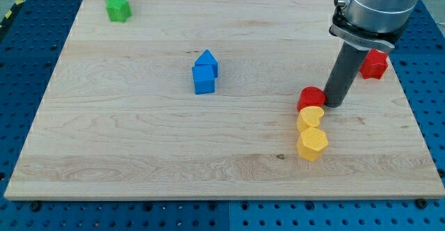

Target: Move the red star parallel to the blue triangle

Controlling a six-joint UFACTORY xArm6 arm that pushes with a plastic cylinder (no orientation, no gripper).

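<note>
The red star [376,65] lies near the board's right edge, partly hidden behind my rod. The blue triangle [207,62] sits near the board's middle, touching a blue cube [204,81] just below it. My tip [335,104] rests on the board, left of and below the red star. It touches or nearly touches the right side of a rounded red block [311,97].
A yellow heart [310,117] and a yellow hexagon [312,145] lie in a column right below the rounded red block. Two green blocks [117,5] sit at the top left corner. The wooden board [139,147] lies on a blue perforated table.
</note>
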